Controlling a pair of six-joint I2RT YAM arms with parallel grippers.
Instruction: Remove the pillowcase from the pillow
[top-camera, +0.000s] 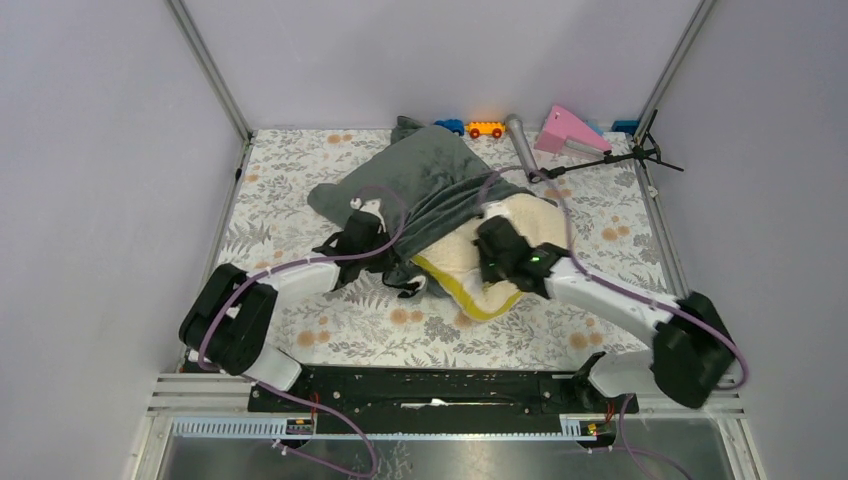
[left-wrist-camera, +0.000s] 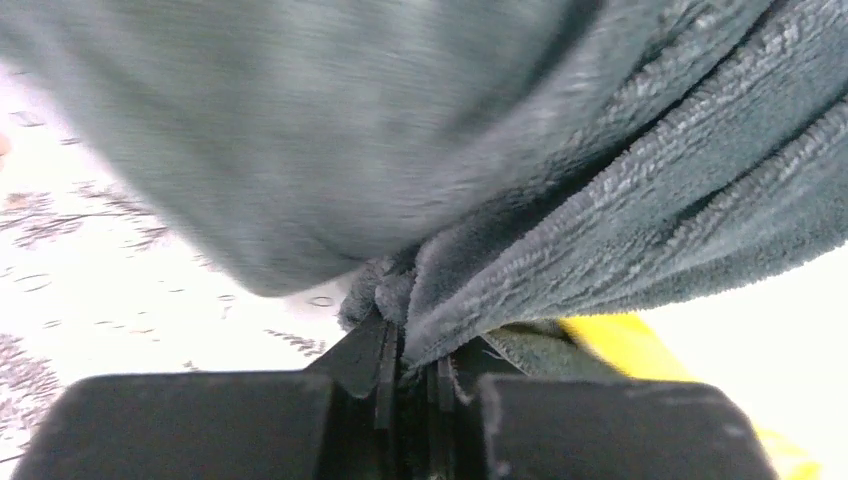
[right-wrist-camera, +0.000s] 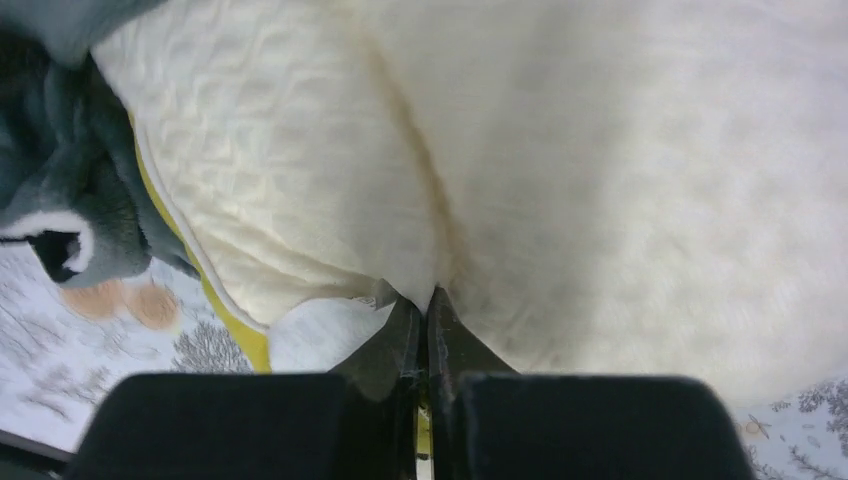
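Your left gripper (left-wrist-camera: 412, 338) is closed almost completely, and a fold of the pillowcase (top-camera: 420, 175) is pinched between its two fingers; the grey-green plush bunches up just above the fingertips and spreads away from them to the right. Your right gripper (right-wrist-camera: 428, 302) is closed fully, and its fingertips pinch a small crease of the cream cover of the pillow (right-wrist-camera: 620, 180), at the lower edge of it. The pillow lies in the middle of the table (top-camera: 340, 335), between both arms. Its near half is bare, and you can see the dimpled surface and the yellow band (top-camera: 468, 298) along the near edge. The far half of the pillow is inside the pillowcase, which lies over it and reaches toward the far left, with the grey-green side up. In the right wrist view, a small black and white patch (right-wrist-camera: 58, 238) of the pillowcase shows at the left, beside the yellow band. The two grippers are near each other, the left one on the rim of the pillowcase and the right one on the bare part of the pillow. At the far edge of the table, close to the pillow and its pillowcase, stand a blue toy car (top-camera: 450, 126), an orange toy car (top-camera: 486, 129), a grey cylinder (top-camera: 520, 142), a pink wedge (top-camera: 568, 130) and a small black tripod (top-camera: 612, 158).
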